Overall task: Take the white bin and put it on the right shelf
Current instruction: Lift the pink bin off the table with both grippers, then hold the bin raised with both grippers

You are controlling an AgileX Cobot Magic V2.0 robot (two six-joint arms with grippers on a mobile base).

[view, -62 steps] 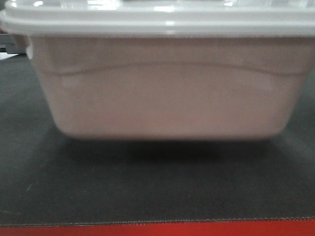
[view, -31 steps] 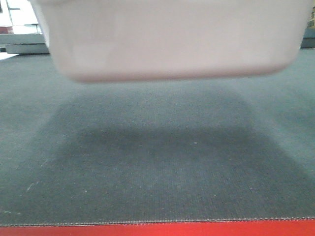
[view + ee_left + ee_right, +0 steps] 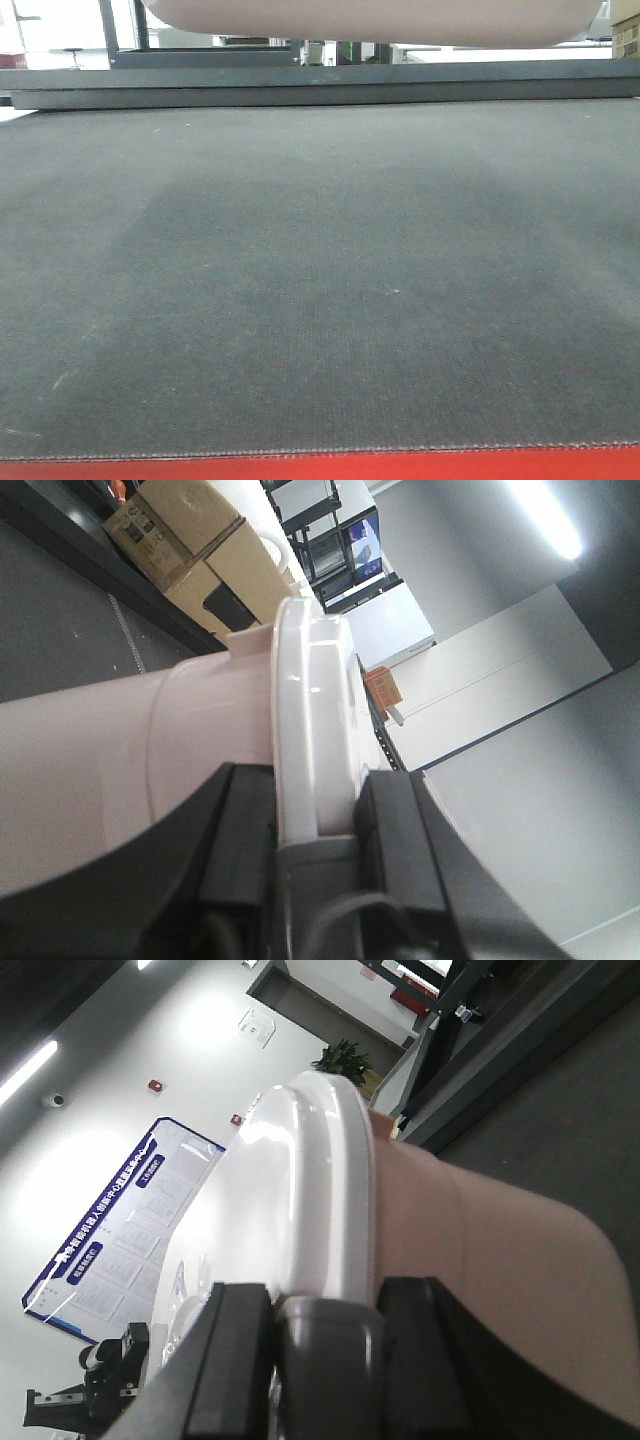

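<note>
Hanging clear above dark mat (image 3: 320, 300), white bin (image 3: 370, 20), left gripper (image 3: 312, 815) and right gripper (image 3: 325, 1310) clamping its rim

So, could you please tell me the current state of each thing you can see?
white bin: held in the air, off the mat.
lid: on the bin.
left hand: shut on the white bin's rim.
right hand: shut on the white bin's rim.
mat: lying flat, shadowed under the bin.
</note>
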